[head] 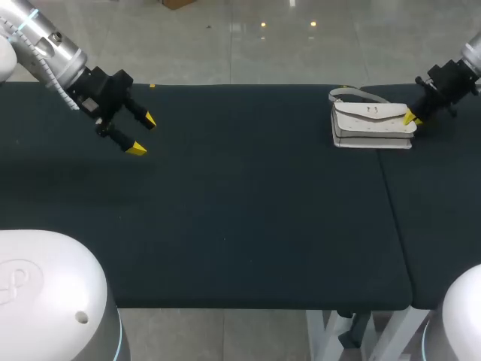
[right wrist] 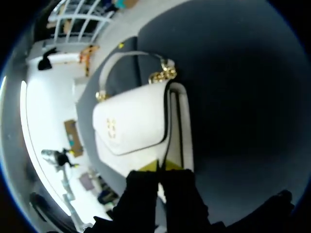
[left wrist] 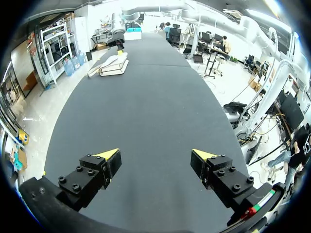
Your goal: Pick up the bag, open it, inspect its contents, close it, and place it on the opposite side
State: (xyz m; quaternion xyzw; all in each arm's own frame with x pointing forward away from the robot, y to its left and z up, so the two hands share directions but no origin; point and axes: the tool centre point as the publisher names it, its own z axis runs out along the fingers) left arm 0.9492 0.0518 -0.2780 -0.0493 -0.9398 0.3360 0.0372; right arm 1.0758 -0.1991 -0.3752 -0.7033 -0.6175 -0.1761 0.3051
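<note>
Robotics lab test bench. Two industrial robot arms, the left arm [head: 45, 43] in ribbed silver metal and the right arm [head: 453, 77], come in from opposite sides over a long table [head: 248, 218]. The table is covered in plain black cloth and stands on a white metal frame [head: 322, 331]. Each arm ends in a black two-finger tool with yellow tips. The left gripper [head: 143, 134] is spread apart above the cloth. The right gripper [head: 412, 118] is pinched on the end of a white handbag [head: 368, 124] — a lone prop on the bench. Smooth white machine housings [head: 45, 293] fill the near corners.
</note>
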